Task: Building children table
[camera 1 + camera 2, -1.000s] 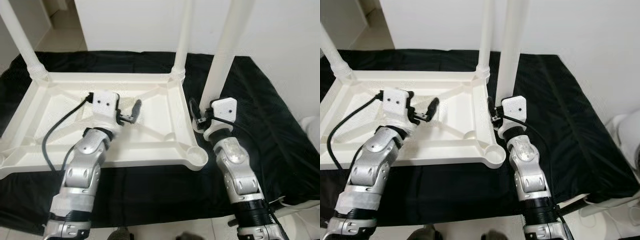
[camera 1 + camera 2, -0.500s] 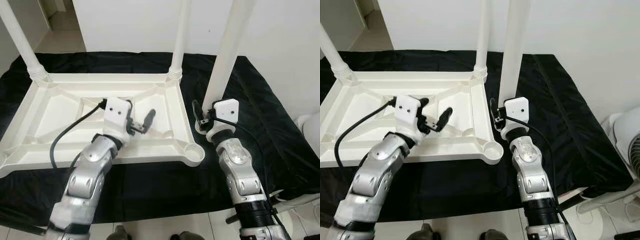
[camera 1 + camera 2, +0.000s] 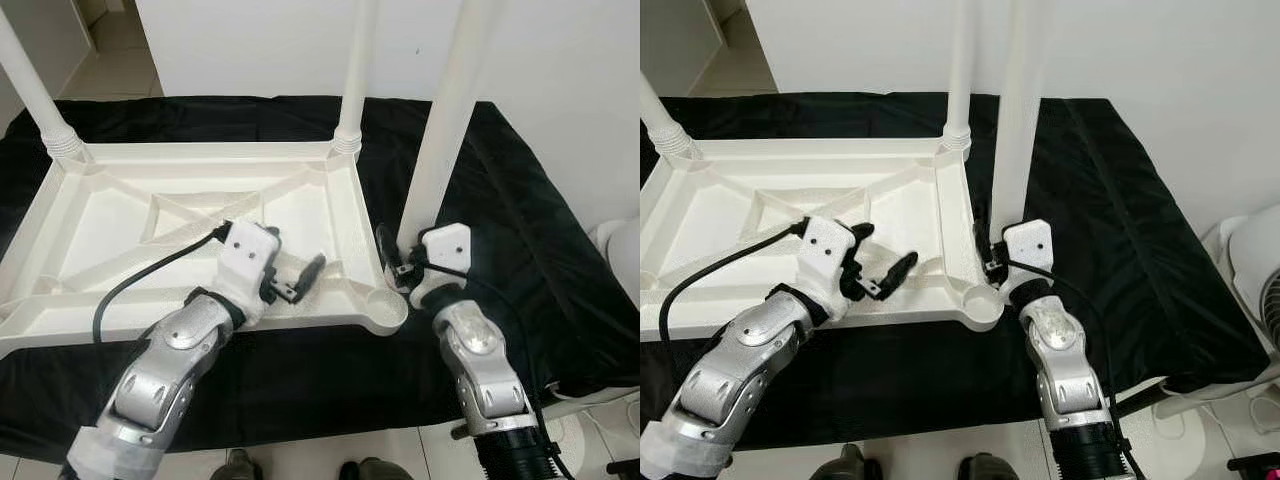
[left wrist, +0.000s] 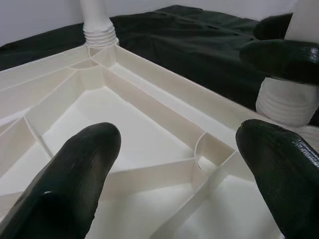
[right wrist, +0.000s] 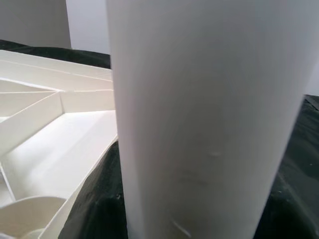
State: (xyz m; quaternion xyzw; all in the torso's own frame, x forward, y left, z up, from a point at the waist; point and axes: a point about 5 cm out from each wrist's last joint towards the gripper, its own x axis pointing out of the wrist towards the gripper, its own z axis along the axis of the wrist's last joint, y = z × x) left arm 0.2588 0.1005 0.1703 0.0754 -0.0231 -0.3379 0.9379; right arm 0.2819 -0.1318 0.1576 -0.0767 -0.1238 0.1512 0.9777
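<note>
The white plastic table top (image 3: pixel 200 155) lies upside down on a black cloth. Two white legs stand screwed into its far corners, one at the far left (image 3: pixel 35 95) and one at the far right (image 3: pixel 352 70). My right gripper (image 3: pixel 395 262) is shut on the base of a third white leg (image 3: pixel 445 110), held upright just right of the empty near-right corner socket (image 3: pixel 385 310). In the right wrist view this leg (image 5: pixel 199 124) stands close up. My left gripper (image 3: pixel 300 280) hovers open over the ribbed underside near that corner, fingers (image 4: pixel 75 184) spread with nothing between them.
The black cloth (image 3: pixel 520 200) covers the work surface out to its near and right edges. A white wall stands behind. A white fan (image 3: pixel 1260 270) sits at the far right on the tiled floor. A black cable (image 3: pixel 140 280) loops from my left wrist over the table top.
My left gripper has moved right and nearer, from the middle of the underside toward the near-right corner. The held leg's base now stands closer to the empty socket. The camera has shifted a little.
</note>
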